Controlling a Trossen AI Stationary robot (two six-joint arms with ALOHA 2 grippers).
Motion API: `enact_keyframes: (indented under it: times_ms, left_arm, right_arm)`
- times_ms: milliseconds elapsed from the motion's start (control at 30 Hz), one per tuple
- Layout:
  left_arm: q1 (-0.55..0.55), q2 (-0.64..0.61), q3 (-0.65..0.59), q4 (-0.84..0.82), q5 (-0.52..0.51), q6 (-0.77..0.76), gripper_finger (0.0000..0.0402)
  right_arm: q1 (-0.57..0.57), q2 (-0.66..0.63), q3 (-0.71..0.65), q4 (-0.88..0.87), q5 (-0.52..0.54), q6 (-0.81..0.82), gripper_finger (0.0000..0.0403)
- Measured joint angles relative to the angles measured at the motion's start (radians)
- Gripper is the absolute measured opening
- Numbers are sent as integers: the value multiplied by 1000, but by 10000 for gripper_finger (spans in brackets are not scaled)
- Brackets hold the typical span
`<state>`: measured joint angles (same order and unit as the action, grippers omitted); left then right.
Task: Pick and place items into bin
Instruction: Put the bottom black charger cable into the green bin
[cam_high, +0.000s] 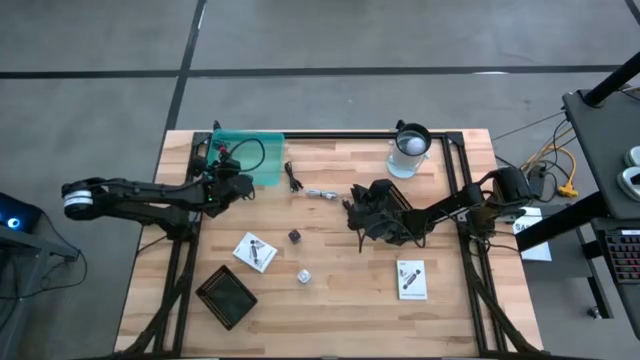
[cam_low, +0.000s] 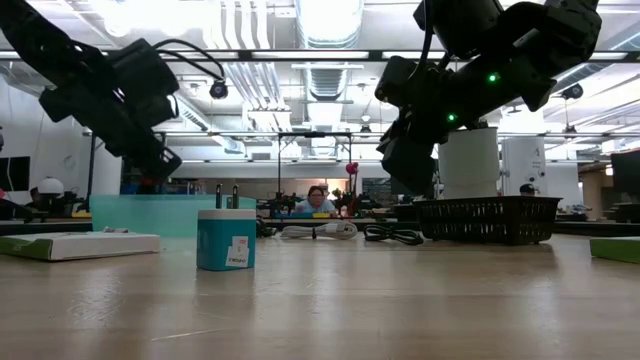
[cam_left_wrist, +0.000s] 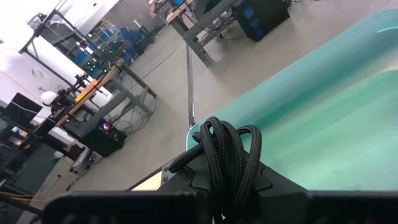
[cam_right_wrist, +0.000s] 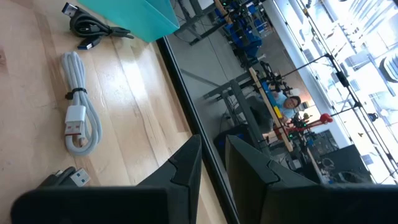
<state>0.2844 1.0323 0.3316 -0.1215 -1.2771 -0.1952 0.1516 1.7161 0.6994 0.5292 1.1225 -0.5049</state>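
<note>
Now: left claw holds a black cable over the green bin

Left to right in the high view. Left arm comes in from the left edge, and the left gripper (cam_high: 236, 186) sits at the upper left of the table, right by the green bin (cam_high: 262, 150). It's shut tight on a bundled black cable (cam_left_wrist: 229, 158); the left wrist view shows the loops pinched betw. its fingers w/ the bin's green wall behind.

Lower left: a dark square tray (cam_high: 226, 296). Near it, a white packet (cam_high: 255, 251). Mid table: a small black cable (cam_high: 293, 177), a white cable (cam_high: 321, 194), a dark cube (cam_high: 295, 236) and a white cube (cam_high: 303, 275).

Right of center is the right gripper (cam_high: 358, 213), above the wood. Its fingers (cam_right_wrist: 186, 167) stand a bit apart w/ nothing betw. them. Below it, lower right, a 2nd white packet (cam_high: 411, 279). Top right: a clear cup (cam_high: 409, 150) w/ a white ball.
</note>
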Motion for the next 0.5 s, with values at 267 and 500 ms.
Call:
enact_keyframes:
  times_ms: [267, 500]
  left_arm:
    - [2, 46, 0, 5, 1, 19, 10]
    - [4, 62, 0, 8, -5, 26, 10]
  right_arm:
    - [0, 0, 0, 0, 0, 0, 61]
    - [-1, 0, 0, 0, 0, -3, 61]
